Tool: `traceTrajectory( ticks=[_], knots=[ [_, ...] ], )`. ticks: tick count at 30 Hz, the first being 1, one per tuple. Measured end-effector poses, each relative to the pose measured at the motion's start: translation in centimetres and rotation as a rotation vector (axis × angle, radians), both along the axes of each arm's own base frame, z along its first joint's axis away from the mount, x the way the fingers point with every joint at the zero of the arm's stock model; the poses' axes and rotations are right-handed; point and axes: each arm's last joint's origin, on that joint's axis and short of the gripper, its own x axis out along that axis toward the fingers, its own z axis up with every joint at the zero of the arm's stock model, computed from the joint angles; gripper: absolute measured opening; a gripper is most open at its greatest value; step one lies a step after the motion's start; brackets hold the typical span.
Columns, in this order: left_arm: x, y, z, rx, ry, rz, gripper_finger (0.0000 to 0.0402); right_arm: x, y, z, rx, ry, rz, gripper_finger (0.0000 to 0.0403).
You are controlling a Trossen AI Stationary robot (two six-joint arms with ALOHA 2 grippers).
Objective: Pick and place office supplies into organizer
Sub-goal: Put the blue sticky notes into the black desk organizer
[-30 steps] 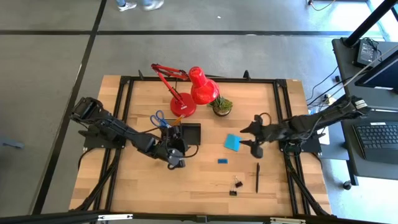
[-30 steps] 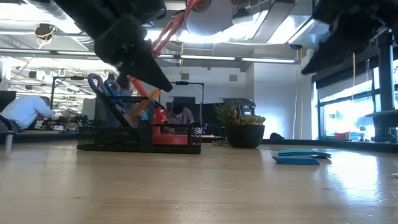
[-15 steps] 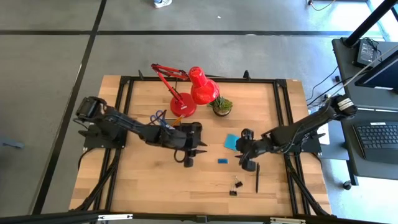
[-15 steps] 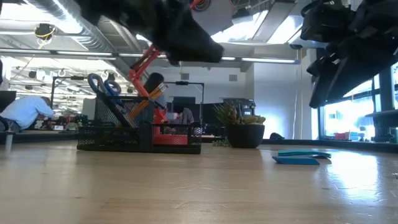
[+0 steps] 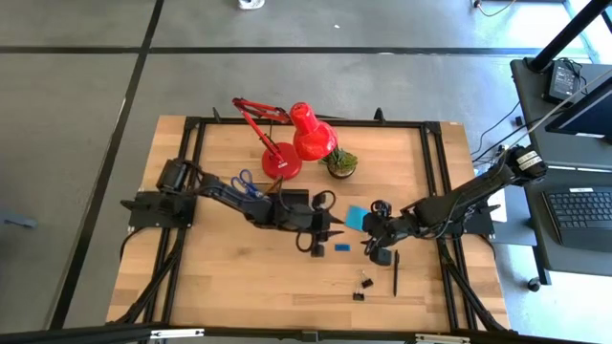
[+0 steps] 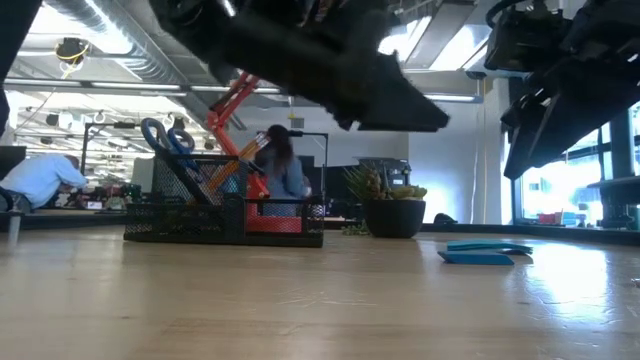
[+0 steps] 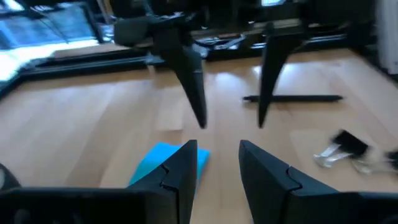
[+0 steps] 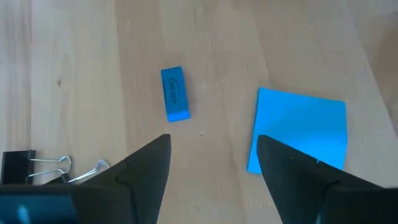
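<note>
The black mesh organizer (image 5: pixel 290 203) stands left of the table's middle, with blue-handled scissors (image 5: pixel 246 182) and orange pencils (image 6: pixel 222 165) upright in its slots. A blue note pad (image 5: pixel 357 218), a small blue eraser (image 5: pixel 342 247), two black binder clips (image 5: pixel 362 286) and a black pen (image 5: pixel 396 271) lie flat on the wood. My left gripper (image 5: pixel 330 232) is open above the table just right of the organizer, beside the note pad (image 7: pixel 163 159). My right gripper (image 8: pixel 214 152) is open and points down above the eraser (image 8: pixel 175 93) and the note pad (image 8: pixel 302 127).
A red desk lamp (image 5: pixel 298 143) and a small potted plant (image 5: pixel 341 162) stand at the far side behind the organizer. The two grippers face each other closely over the table's middle. Bare wood lies toward the near-left corner (image 5: pixel 201 287). People sit in the room beyond (image 6: pixel 40 180).
My left gripper has swung from over the organizer toward the table's right and now hangs beside the note pad. My right gripper has moved toward the table's left and near edge, to above the eraser, and has then slowed. The supplies on the table have kept still.
</note>
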Motion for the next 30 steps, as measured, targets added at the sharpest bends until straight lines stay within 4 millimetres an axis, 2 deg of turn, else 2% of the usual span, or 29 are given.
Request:
traceTrajectory(
  ticks=[7, 11, 15, 20, 30],
  knots=[
    [2.4, -0.8, -1.1, 0.063, 0.018, 0.116, 0.0113, -0.1, 0.0, 0.0, 0.004, 0.006, -0.012, 0.0242],
    [4.0, -0.6, -2.3, 0.082, 0.044, 0.141, 0.0113, -0.1, -0.1, 0.0, 0.007, 0.004, -0.026, 0.0242],
    [5.2, 0.0, -2.7, 0.11, 0.126, 0.208, 0.0104, -0.1, -0.1, 0.0, 0.004, 0.003, -0.028, 0.0242],
    [6.1, 0.4, -3.3, 0.095, 0.186, 0.249, 0.0084, -0.1, -0.1, 0.0, 0.003, 0.003, -0.026, 0.0242],
    [6.3, 0.5, -3.7, 0.047, 0.196, 0.22, 0.0061, -0.1, -0.1, 0.0, 0.002, 0.004, -0.026, 0.0242]
  ],
)
